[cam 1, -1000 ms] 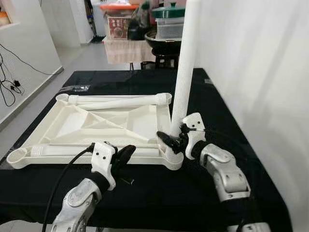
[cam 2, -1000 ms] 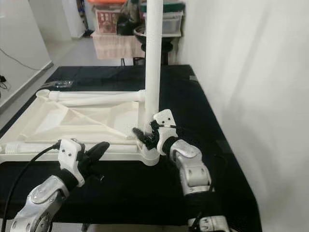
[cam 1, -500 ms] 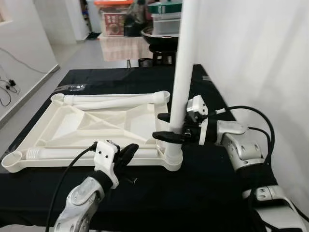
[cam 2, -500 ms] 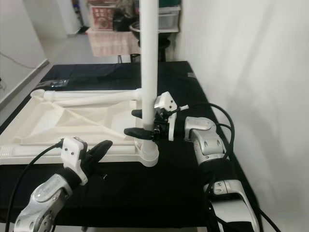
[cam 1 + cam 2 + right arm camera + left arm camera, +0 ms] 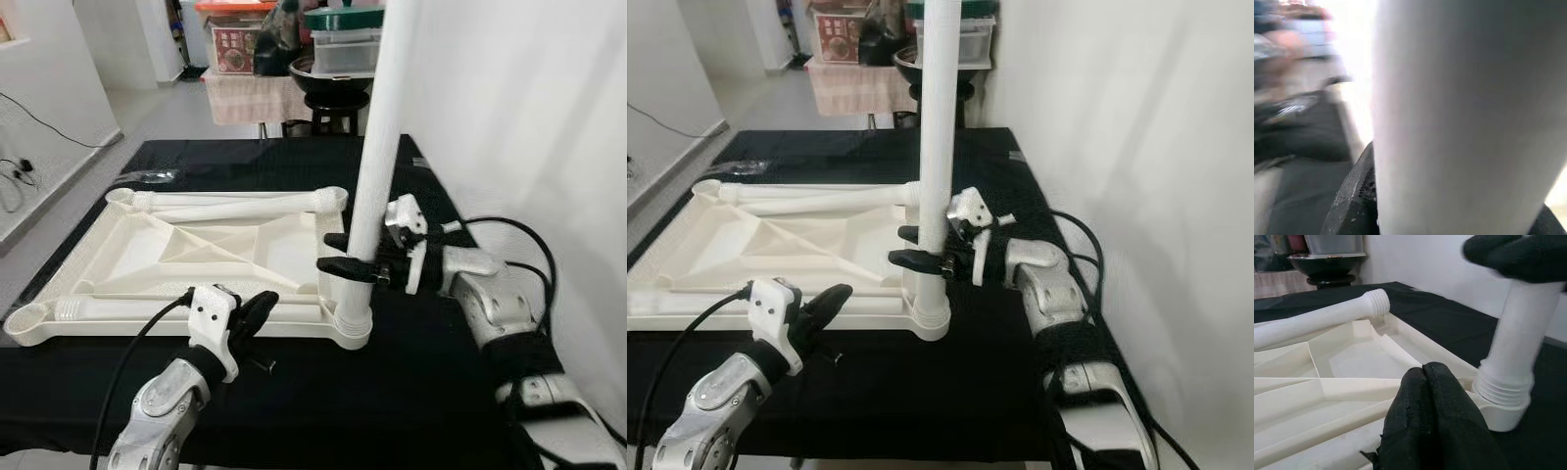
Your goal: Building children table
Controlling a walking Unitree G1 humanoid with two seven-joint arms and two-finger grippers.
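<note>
A black cloth carries the upturned top. At its 4 o'clock corner the leg stands socketed; the right gripper clasps it, probably for screwing. The left gripper, fingers pressed together, braces the edge.

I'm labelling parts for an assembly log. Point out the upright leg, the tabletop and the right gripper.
upright leg [image 5: 374,166]: left eye view, mid shaft.
tabletop [image 5: 211,250]: left eye view, ribbed underside.
right gripper [image 5: 338,253]: left eye view, between its fingertips, around the leg.
</note>
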